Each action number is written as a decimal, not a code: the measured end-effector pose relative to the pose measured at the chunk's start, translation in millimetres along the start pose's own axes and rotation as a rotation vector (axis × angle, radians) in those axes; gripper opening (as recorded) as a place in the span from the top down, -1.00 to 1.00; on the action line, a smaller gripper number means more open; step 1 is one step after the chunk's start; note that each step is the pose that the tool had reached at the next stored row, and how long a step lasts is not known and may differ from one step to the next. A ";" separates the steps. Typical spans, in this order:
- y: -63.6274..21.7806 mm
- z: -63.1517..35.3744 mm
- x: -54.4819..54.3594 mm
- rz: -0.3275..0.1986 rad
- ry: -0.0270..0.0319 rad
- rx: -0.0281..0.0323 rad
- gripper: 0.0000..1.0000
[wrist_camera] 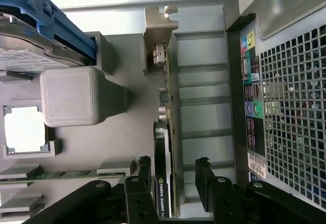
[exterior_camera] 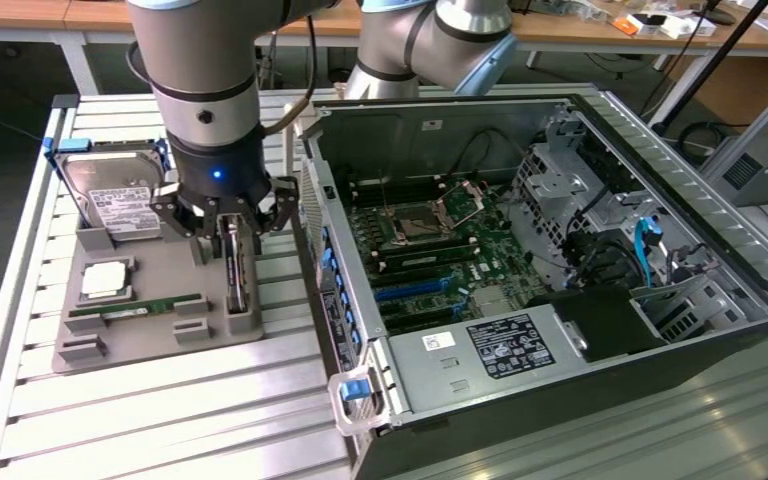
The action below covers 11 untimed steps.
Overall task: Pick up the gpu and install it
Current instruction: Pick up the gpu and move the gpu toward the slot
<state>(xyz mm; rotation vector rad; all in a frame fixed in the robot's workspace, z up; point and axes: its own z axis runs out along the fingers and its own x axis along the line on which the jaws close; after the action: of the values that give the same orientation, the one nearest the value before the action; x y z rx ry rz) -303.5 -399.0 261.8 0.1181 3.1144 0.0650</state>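
Note:
The gpu (exterior_camera: 236, 272) stands on its long edge in a slot of the grey holder (exterior_camera: 157, 345), left of the open computer case (exterior_camera: 544, 250) in the exterior view. In the wrist view the gpu (wrist_camera: 164, 147) is a thin dark card with its silver bracket (wrist_camera: 159, 30) at the far end. My gripper (exterior_camera: 233, 228) hangs just above it, pointing down. In the wrist view the gripper (wrist_camera: 174, 170) is open and straddles the card: one finger (wrist_camera: 145, 169) sits close to the card's dark face, while the other finger (wrist_camera: 204, 172) stands a small gap off the opposite side.
The holder also carries a hard drive (exterior_camera: 111, 200) in a blue frame, a square processor (exterior_camera: 104, 280) and a green memory stick (exterior_camera: 137, 308). The case lies open with its motherboard (exterior_camera: 431, 235) and blue slots (exterior_camera: 418, 290) exposed. Its rear grille (wrist_camera: 295, 107) is close beside the gripper.

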 end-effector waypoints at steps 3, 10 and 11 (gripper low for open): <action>-0.1 1.2 0.0 0.000 0.0000 0.0000 0.04; -0.2 3.9 0.1 0.000 0.0000 -0.0001 0.04; -0.2 4.4 0.1 0.000 -0.0001 0.0000 0.04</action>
<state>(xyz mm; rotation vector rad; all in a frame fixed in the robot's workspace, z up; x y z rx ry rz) -303.5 -399.0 257.4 0.1181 3.1143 0.0651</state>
